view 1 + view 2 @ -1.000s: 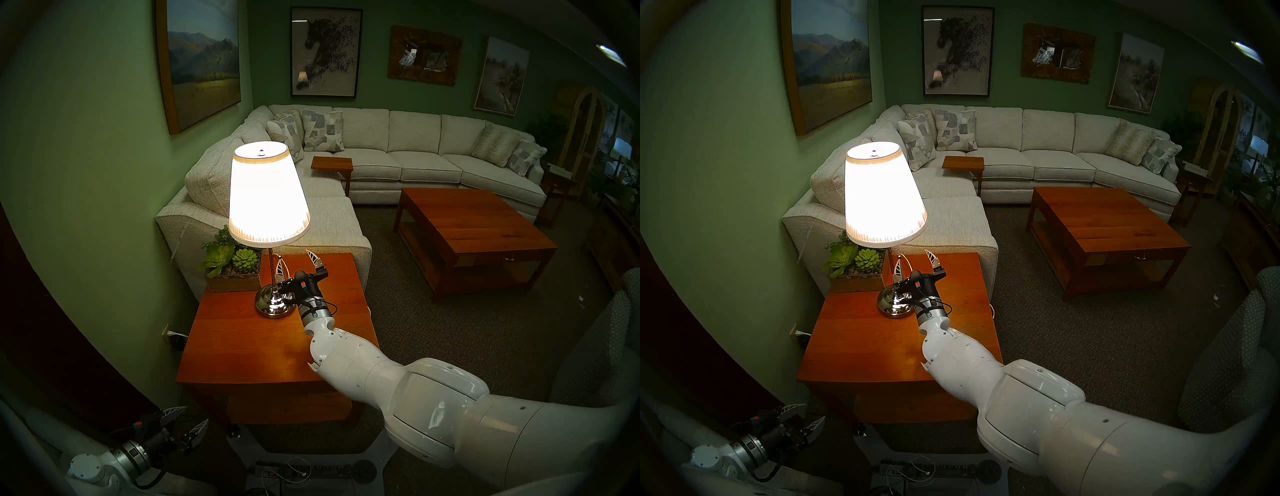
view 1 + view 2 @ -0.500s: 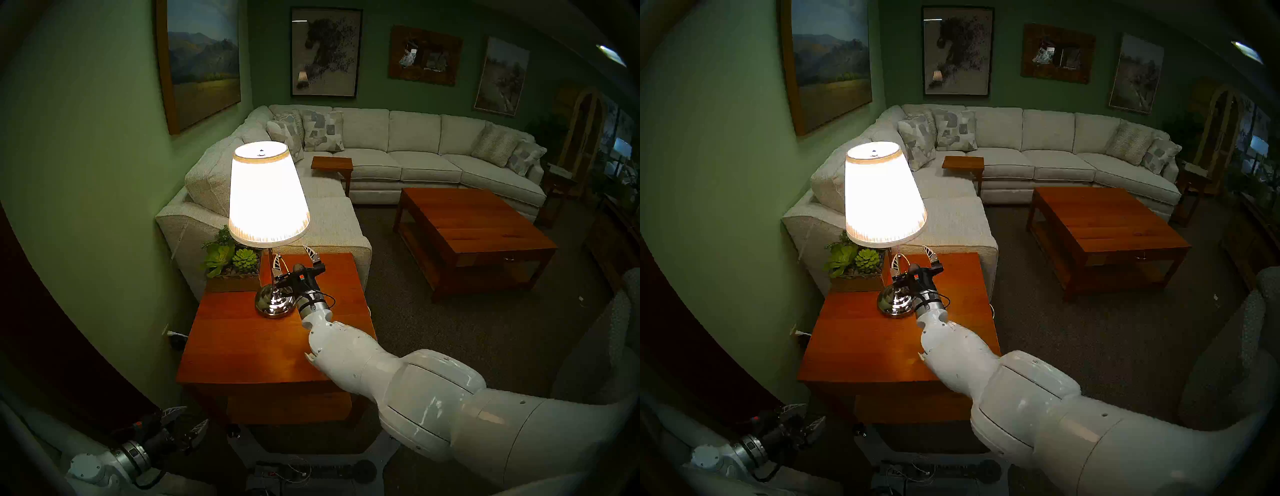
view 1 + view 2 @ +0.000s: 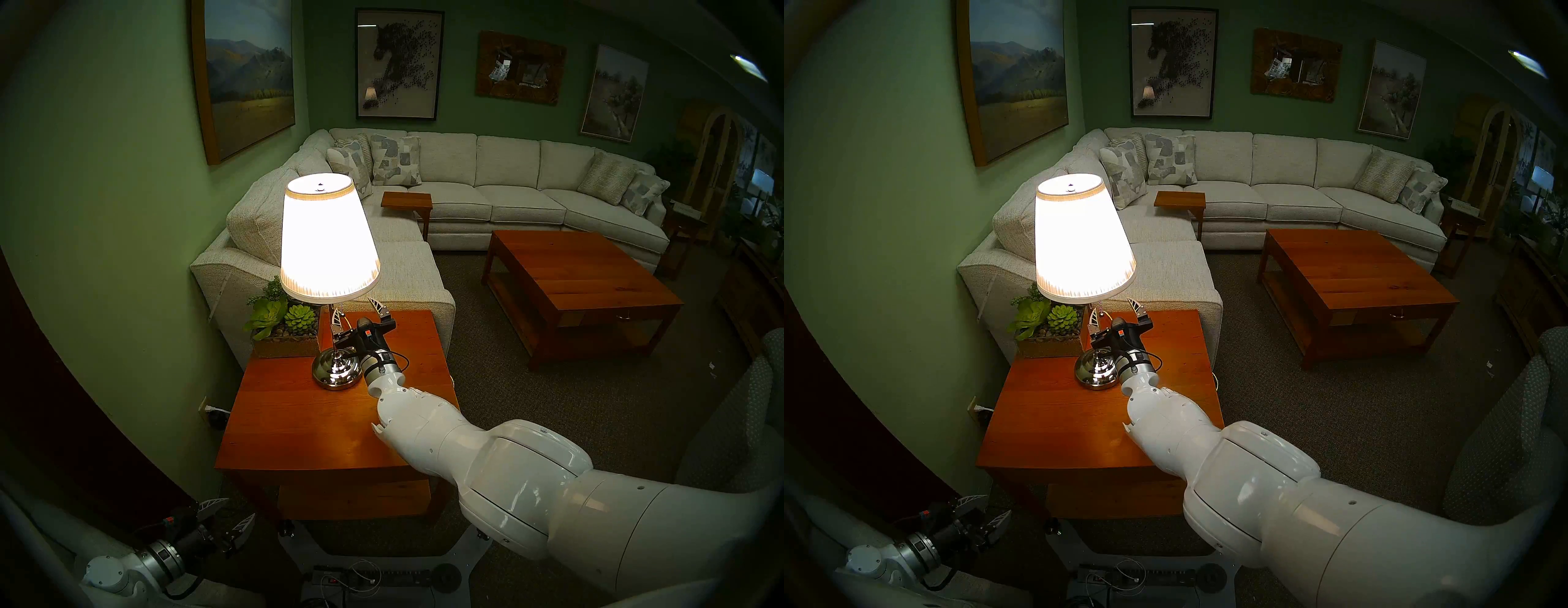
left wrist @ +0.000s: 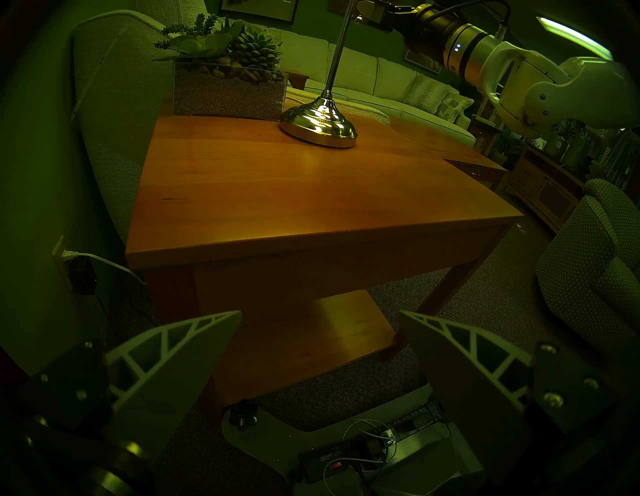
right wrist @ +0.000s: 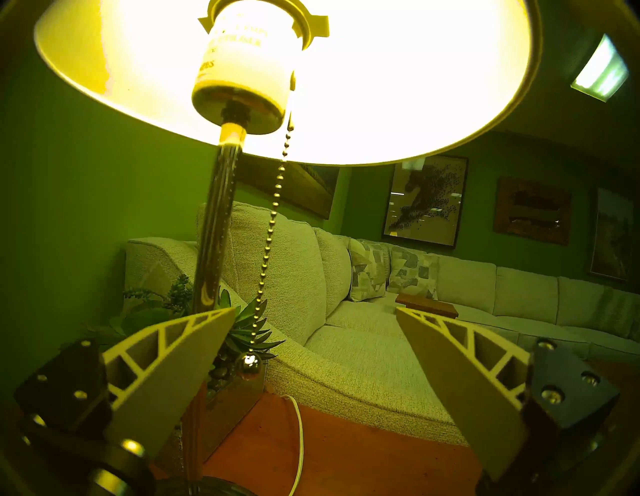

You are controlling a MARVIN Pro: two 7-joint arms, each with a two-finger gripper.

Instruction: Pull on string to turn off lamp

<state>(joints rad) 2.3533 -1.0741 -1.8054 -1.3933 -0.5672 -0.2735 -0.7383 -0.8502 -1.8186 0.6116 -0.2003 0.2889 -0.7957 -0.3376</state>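
Observation:
The lamp point(image 3: 329, 237) stands lit on the wooden side table point(image 3: 297, 424), with a white shade, chrome pole point(image 5: 214, 242) and domed chrome base point(image 3: 336, 371). The string point(image 5: 273, 214) is a beaded chain hanging from the socket beside the pole, ending in a shiny knob point(image 5: 248, 362). My right gripper point(image 3: 355, 308) is open just under the shade's rim. In the right wrist view point(image 5: 317, 310) the chain hangs between its fingers, with the knob close to the left finger point(image 5: 180, 346) and no grip on it. My left gripper point(image 3: 237, 509) is open and empty, low by the table's near left corner.
A planter of succulents point(image 3: 284, 327) stands behind the lamp base. A cream power cord point(image 5: 298, 433) lies on the table behind the lamp. A sofa arm point(image 3: 407, 297) borders the table's far side. A wall outlet point(image 3: 208, 409) and a power strip point(image 3: 369, 577) are low down.
My right gripper has risen and moved forward and left, closer under the shade and around the chain, still open. The lamp stays lit. The left arm has not moved.

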